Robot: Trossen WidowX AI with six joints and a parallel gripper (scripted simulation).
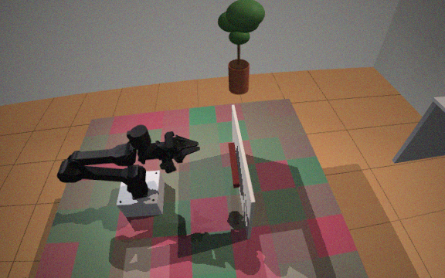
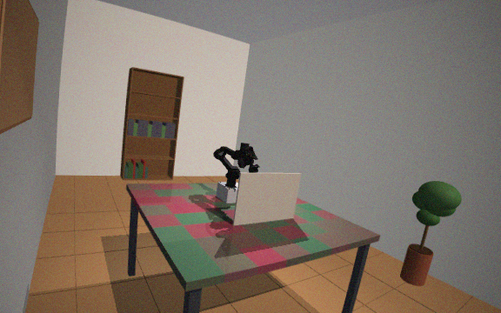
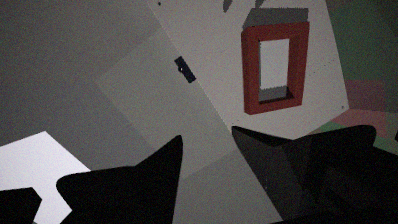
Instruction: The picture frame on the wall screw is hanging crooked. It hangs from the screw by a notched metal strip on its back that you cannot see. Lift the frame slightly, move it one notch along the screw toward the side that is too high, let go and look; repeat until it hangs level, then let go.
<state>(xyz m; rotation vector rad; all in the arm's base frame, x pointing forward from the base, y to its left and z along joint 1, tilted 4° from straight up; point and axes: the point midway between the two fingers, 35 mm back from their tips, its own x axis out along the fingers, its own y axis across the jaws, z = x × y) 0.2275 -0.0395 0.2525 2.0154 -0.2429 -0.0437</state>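
The red picture frame (image 1: 234, 165) (image 3: 250, 75) hangs on the near face of the upright white board (image 2: 268, 197) (image 3: 322, 95). In the wrist view its sides are not parallel to the board's side edges, so it looks tilted against the board. I cannot tell from these views which side is higher. The screw and the notched strip are hidden. My gripper (image 1: 198, 146) (image 3: 206, 134) is open with nothing between its fingers. It is on the frame's side of the board, well short of it, touching neither.
The board stands on the patchwork-coloured table (image 1: 203, 177) (image 2: 203, 258). The arm's white base block (image 1: 141, 210) is on the table, across from the board. A small dark block (image 3: 185, 70) shows beside the board's edge in the wrist view. A potted plant (image 1: 239, 77) (image 2: 417, 265) stands beyond the table.
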